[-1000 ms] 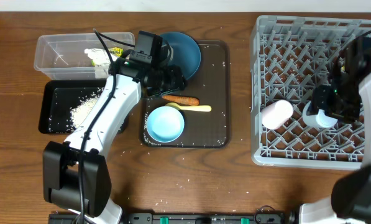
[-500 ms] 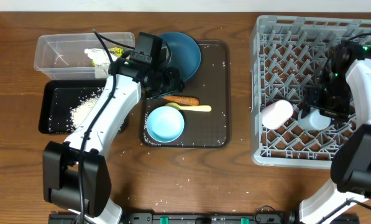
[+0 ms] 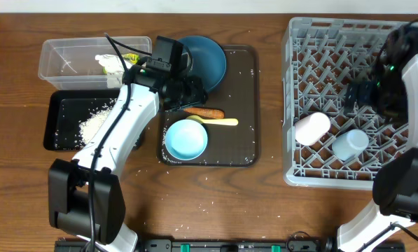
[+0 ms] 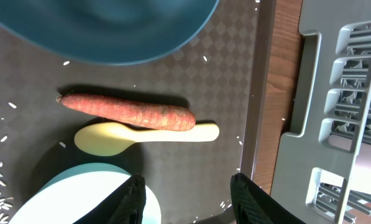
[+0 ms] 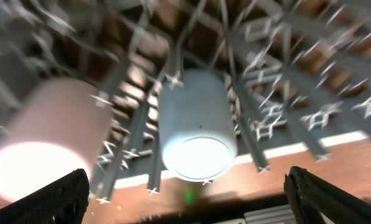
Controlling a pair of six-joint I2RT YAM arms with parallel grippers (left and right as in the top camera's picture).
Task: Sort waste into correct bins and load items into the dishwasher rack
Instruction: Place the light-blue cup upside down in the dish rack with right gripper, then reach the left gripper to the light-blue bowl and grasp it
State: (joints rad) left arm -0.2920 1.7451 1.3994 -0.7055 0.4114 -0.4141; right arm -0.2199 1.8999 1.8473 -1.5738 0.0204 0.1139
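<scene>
My left gripper is open and empty above the dark brown tray. The orange carrot stick and pale yellow spoon lie ahead of it. The dark blue plate and the white-and-light-blue bowl sit on the same tray. My right gripper is open and empty over the grey rack. The light blue cup and pink cup lie in the rack.
The clear tub holds crumpled paper. The black tray holds rice. The brown serving tray sits between bins and rack. Loose rice grains dot the table.
My right gripper has let go of the light blue cup, which now lies in the rack, and has pulled back and up. The left arm has not moved.
</scene>
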